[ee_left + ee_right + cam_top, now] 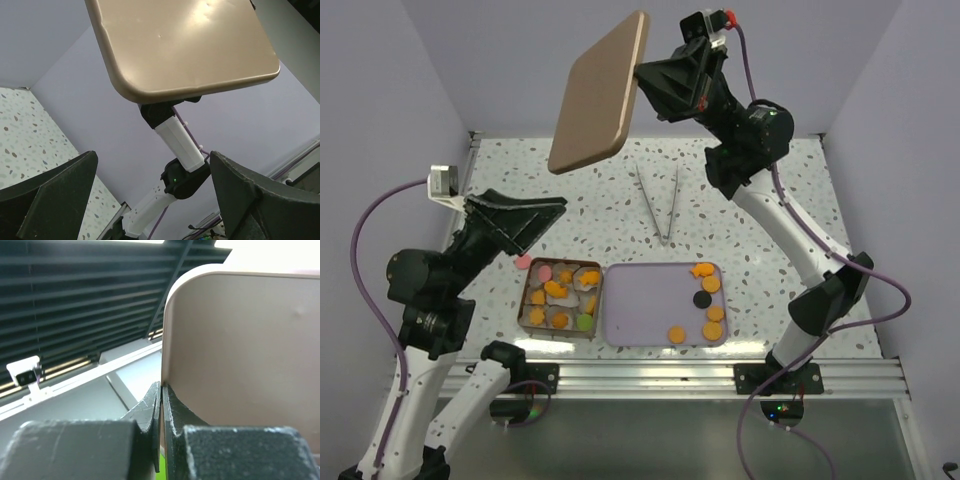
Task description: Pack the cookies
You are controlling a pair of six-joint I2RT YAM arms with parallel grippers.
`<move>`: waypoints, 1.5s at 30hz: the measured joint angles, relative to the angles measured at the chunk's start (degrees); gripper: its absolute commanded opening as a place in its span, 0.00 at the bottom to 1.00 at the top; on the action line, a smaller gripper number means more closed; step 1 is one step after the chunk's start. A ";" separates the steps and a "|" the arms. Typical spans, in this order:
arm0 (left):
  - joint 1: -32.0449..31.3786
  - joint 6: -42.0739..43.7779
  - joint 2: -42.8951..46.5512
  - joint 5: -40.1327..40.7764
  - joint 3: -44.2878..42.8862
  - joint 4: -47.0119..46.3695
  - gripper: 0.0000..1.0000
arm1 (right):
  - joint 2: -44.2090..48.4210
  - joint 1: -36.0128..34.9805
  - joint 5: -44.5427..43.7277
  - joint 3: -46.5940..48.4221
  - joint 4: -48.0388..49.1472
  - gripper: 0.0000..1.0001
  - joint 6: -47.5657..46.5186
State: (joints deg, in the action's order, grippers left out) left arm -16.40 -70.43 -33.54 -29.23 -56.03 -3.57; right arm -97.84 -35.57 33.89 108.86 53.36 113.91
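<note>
tan lid, lilac tray, gold-brown tin, cookies mostly orange with one black, one green and some pink, white table speckled grey, silver tongs.

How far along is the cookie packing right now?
Partly done. Several cookies already sit in the tin. In hand: the right claw grips the tan lid high in the air, while the left claw is open and empty near the tin. Left to do: six pieces on the lavender tray, a pink cookie lying just outside the tin, then probably the lid.
</note>
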 measured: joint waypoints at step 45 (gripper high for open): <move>4.24 -10.19 -16.33 -5.31 -6.88 -20.48 0.63 | 3.85 -2.32 -0.04 -16.46 22.14 0.00 0.87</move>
State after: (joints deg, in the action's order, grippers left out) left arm -12.16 -80.62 -49.87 -34.54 -62.92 -24.05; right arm -94.00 -37.89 33.85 92.40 75.50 114.78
